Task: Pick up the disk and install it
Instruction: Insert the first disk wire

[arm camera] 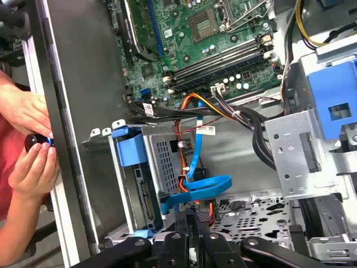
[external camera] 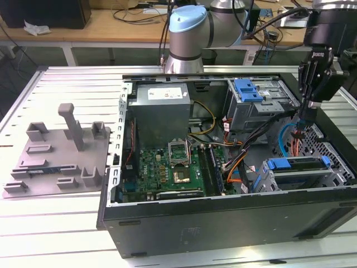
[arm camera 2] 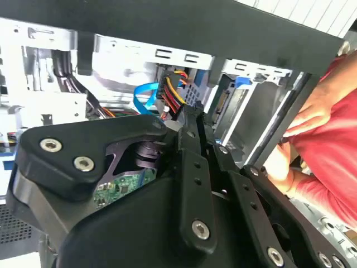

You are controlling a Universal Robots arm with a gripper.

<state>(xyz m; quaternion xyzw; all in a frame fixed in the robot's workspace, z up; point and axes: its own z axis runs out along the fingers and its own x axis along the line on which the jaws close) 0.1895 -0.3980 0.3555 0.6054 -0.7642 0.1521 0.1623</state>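
**A:** ok so where's the disk point(external camera: 298, 166) at?

**B:** lower right of the exterior view. It's sitting in the metal drive cage point(external camera: 334, 180) inside the open PC case point(external camera: 223, 223), with its blue bracket point(external camera: 277, 163) showing at both ends.

**A:** and the gripper point(external camera: 305, 118)?

**B:** right edge of that frame, above the cage, tip down by the cables. In the first wrist view its fingers point(arm camera: 182, 226) are closed on a power cable's black connector right beside the blue cable point(arm camera: 206, 187). A person's hands point(arm camera: 30, 167) are at the case's outer wall.

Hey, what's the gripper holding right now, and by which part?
A power cable, by its black connector. The gripper hangs by the cables in the case; the disk sits in its cage, apart from it.
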